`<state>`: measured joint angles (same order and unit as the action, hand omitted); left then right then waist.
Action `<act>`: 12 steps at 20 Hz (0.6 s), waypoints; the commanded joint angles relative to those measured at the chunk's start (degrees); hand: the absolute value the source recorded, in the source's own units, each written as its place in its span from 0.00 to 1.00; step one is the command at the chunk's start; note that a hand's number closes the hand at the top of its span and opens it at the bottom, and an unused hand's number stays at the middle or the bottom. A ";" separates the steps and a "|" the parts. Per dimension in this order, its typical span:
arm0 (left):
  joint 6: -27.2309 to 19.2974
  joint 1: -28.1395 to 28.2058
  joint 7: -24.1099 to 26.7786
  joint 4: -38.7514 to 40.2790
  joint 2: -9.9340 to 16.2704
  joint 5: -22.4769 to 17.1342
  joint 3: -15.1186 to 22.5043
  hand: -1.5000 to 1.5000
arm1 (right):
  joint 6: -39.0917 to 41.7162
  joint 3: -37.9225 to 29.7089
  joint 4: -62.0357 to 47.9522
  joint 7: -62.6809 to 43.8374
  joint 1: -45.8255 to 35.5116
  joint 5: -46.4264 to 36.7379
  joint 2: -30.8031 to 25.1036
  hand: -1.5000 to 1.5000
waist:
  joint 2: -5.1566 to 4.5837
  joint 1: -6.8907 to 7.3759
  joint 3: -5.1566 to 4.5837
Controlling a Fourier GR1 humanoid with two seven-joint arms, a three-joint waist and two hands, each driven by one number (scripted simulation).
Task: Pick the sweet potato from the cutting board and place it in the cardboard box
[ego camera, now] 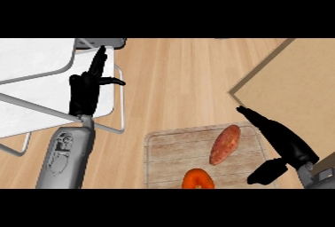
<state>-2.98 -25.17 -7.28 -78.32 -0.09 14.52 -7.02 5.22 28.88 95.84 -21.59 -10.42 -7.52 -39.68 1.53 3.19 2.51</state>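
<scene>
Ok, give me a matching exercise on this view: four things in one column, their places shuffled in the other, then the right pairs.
Things:
1. sweet potato
2. box
3. left hand
4. tomato

Places:
A. over the white rack at the view's left, fingers straight
B. at the view's right edge, beyond the board
C. on the board, near its lower edge
D. lying on the board, towards its right side

Pairs: 1-D, 2-B, 3-A, 4-C
</scene>
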 commanded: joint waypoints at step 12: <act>1.29 9.51 0.42 4.25 10.56 6.67 -2.58 0.50 | 2.34 3.10 -3.92 -8.65 -1.98 -2.39 2.26 0.00 | -2.28 2.17 -2.33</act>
<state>-1.56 -25.70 -6.22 -78.11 -0.05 13.73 -6.88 7.27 31.98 94.75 -29.41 -12.03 -9.46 -37.71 1.37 3.63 2.66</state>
